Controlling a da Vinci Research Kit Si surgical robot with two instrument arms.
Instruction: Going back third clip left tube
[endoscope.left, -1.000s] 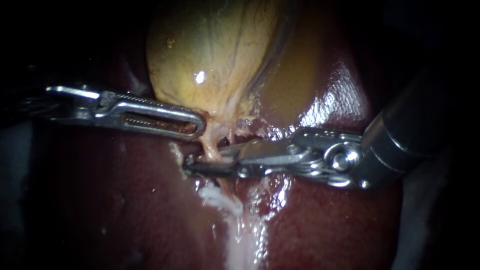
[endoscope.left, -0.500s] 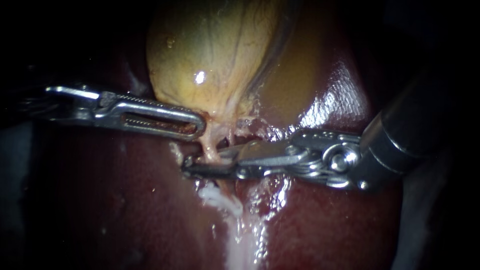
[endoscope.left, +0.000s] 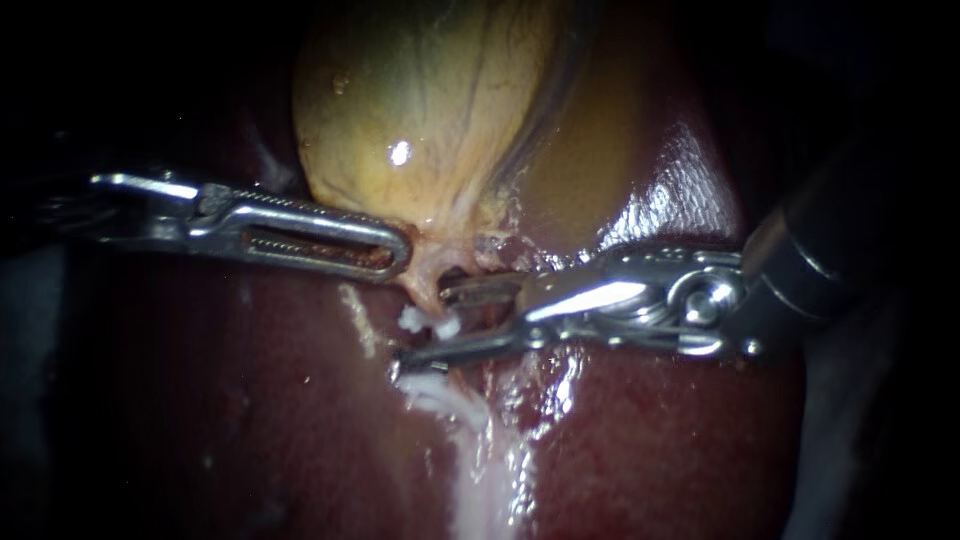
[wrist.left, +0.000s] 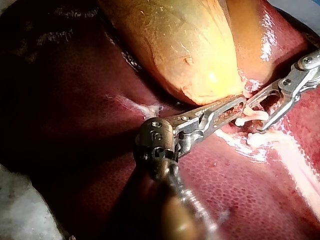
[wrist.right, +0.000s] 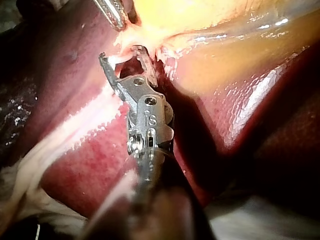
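Observation:
The yellow gallbladder (endoscope.left: 420, 110) lies on the dark red liver (endoscope.left: 250, 420). A pale tube (endoscope.left: 425, 282) runs down from its neck. A white clip (endoscope.left: 428, 322) sits across this tube, also seen in the left wrist view as the clip (wrist.left: 252, 116). My right instrument (endoscope.left: 425, 326) stands with its jaws open around the clip, one jaw above and one below, and shows again as the right instrument (wrist.right: 122, 55). My left instrument (endoscope.left: 390, 250) holds the gallbladder's neck with its jaws shut, as does the left instrument (wrist.left: 231, 106).
A whitish strip of tissue (endoscope.left: 470, 440) runs down the liver below the clip. Wet, glistening liver (endoscope.left: 680, 170) lies behind the right instrument's shaft (endoscope.left: 810, 260). The left instrument's shaft (endoscope.left: 130, 205) crosses dark liver.
The right instrument's jaws were together across the tube; they have opened and drawn slightly back to the right, and the white clip now shows on the tube. The left instrument has not moved.

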